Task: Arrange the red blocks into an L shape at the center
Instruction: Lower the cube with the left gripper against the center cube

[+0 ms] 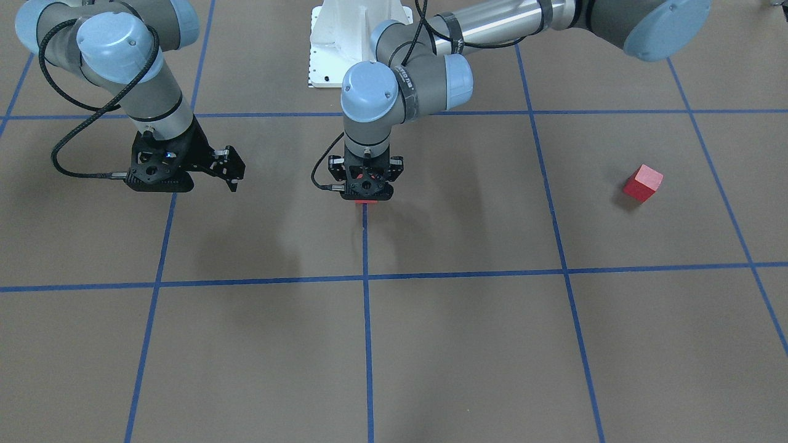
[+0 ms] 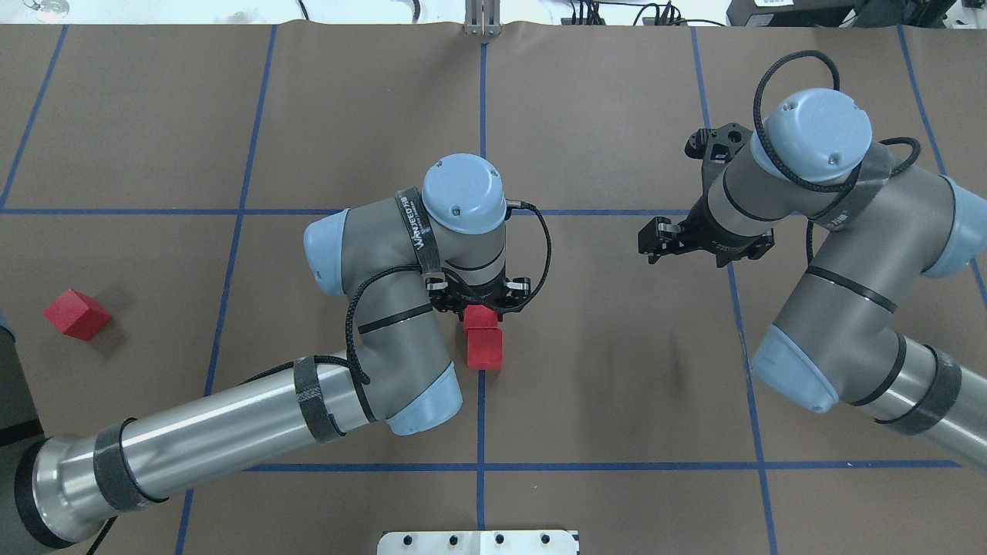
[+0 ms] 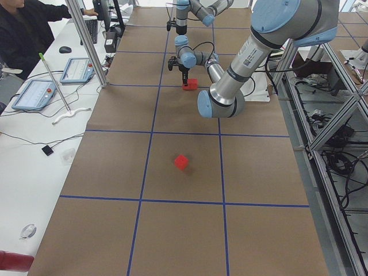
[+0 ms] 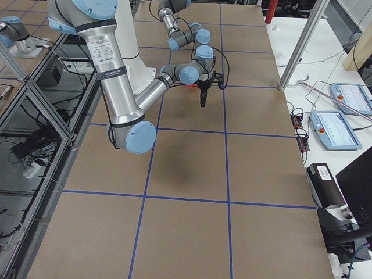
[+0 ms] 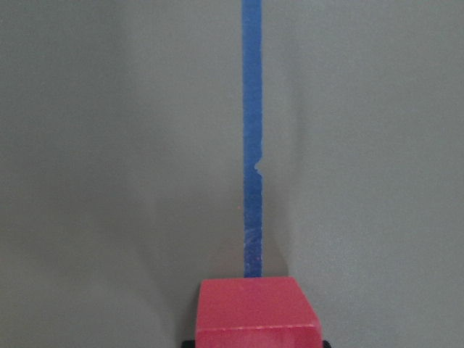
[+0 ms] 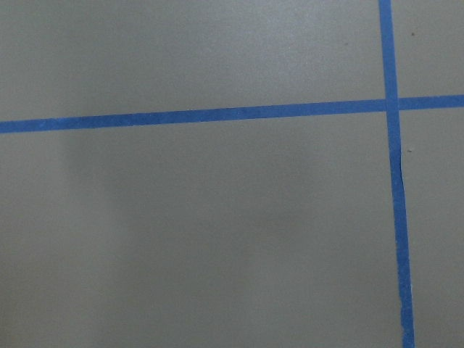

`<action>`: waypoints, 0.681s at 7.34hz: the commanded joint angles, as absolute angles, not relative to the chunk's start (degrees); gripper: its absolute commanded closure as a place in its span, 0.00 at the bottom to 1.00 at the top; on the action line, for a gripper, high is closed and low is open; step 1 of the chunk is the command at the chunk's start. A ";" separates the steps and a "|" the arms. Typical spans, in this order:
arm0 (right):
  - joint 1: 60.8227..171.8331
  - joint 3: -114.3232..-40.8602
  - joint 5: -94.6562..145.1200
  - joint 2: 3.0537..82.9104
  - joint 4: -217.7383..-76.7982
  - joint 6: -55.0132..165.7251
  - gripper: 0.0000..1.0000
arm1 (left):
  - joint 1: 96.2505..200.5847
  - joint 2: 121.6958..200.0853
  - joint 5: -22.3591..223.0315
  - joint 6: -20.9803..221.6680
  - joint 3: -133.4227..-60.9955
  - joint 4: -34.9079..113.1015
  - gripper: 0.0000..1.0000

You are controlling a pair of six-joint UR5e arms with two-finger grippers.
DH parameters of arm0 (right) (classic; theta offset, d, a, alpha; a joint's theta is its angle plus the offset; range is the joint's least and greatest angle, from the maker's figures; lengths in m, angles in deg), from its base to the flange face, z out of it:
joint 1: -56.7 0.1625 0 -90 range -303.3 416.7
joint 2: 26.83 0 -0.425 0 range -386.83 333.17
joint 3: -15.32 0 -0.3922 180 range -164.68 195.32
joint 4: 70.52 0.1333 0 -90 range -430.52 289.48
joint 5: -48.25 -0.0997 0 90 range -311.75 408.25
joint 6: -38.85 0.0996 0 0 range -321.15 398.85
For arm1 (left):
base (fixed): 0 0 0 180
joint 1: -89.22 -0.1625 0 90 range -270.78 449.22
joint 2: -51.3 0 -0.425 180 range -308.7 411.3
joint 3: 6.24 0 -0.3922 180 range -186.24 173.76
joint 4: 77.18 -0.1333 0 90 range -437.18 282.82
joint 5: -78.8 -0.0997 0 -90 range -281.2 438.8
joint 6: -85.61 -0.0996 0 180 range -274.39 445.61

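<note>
The left gripper (image 2: pixel 480 302) stands upright over the centre of the flat brown matte table (image 2: pixel 540 362), where a thin blue tape line (image 2: pixel 480 416) crosses it. Its two black fingers are pressed against opposite sides of a small matte red cube (image 2: pixel 479 315). In the left wrist view that cube sits at the bottom edge, over the tape line, with a sliver of dark fingertip at each lower corner (whether it rests on the table or hangs just above it, I cannot tell). A second small red cube (image 2: pixel 485 348) lies on the same line and touches the clamped one on the side toward the robot, so the two make a short straight row. The third small red cube (image 2: pixel 75 314) sits alone on the brown surface, well apart from the pair, far out on the robot's left and turned askew to the grid. The right gripper (image 2: pixel 705 245) hangs upright above the table on the robot's right, its fingers spread apart
</note>
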State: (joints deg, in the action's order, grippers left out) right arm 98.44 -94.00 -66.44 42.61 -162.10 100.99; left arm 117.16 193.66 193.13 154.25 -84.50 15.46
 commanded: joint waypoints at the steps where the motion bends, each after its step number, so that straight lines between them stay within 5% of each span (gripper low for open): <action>1: 98.44 -94.02 -66.44 42.52 -162.10 101.17 0.01 | 116.21 193.68 192.89 155.56 -84.38 15.45 0.57; 3: 98.44 -94.11 -66.44 42.52 -162.10 101.26 0.01 | 116.12 193.68 192.71 156.71 -84.37 15.54 0.00; 5: 98.53 -94.20 -66.44 42.52 -162.10 101.35 0.01 | 116.47 193.68 192.71 156.63 -84.90 15.45 0.00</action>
State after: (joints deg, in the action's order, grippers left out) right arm 98.47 -94.16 -66.49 42.53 -162.10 101.30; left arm 116.26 193.68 192.73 156.61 -84.57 15.48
